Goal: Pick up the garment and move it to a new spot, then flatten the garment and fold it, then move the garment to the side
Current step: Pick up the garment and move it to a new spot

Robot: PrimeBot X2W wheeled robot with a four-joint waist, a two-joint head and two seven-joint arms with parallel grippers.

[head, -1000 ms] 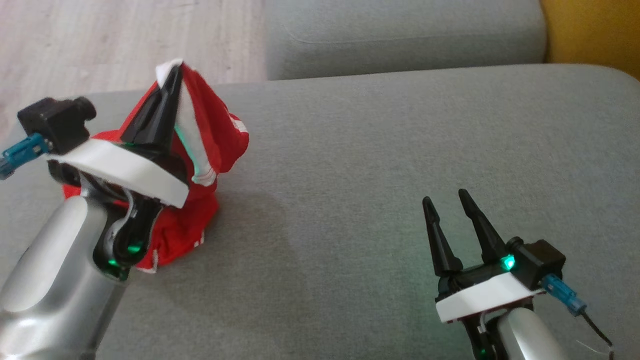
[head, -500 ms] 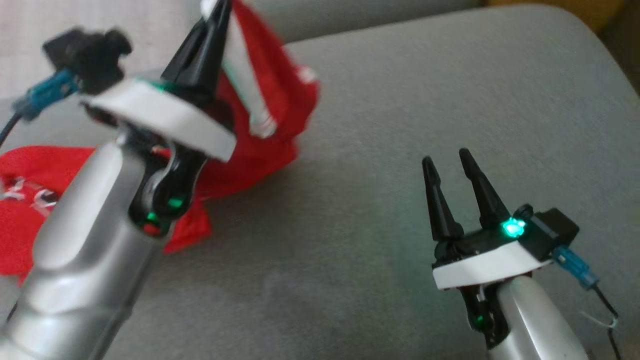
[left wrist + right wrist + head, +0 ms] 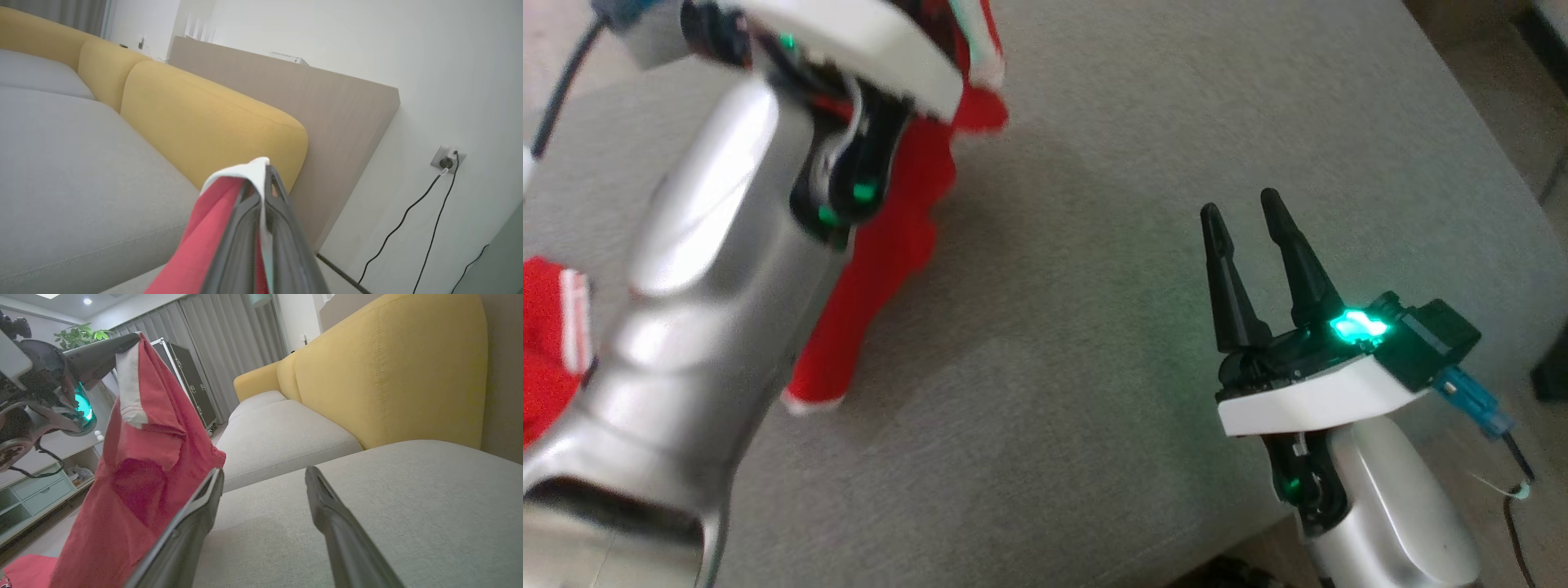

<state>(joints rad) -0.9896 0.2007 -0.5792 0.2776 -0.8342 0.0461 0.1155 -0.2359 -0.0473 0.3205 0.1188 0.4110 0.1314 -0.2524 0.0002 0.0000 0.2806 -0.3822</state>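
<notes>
Left wrist view
- Left tool [image 3: 264,179]: the two dark fingers are pressed together, clamped on the white-trimmed edge of the red fabric garment [image 3: 208,237].
- Garment: a white fold pokes out above the fingertips; the red cloth falls away down the left side of the fingers.
- Background: grey sofa seat cushion [image 3: 81,163], yellow padded backrest [image 3: 212,118], wall socket [image 3: 445,160] with black cables running down.

Right wrist view
- Right tool [image 3: 264,471]: fingers apart, nothing between them, held above the grey seat cushion.
- Garment: hangs from the left tool at upper left and drapes down to the lower left corner. It overlaps the right tool's left finger; contact cannot be told.

Head view
- Left tool: at the top left edge, fingertips cut off by the frame, silver forearm [image 3: 694,286] in front.
- Garment: trails from the left tool down to the seat cushion, white hem resting on it; another red part shows at the left edge.
- Right tool: lower right, fingers apart, well apart from the garment.
</notes>
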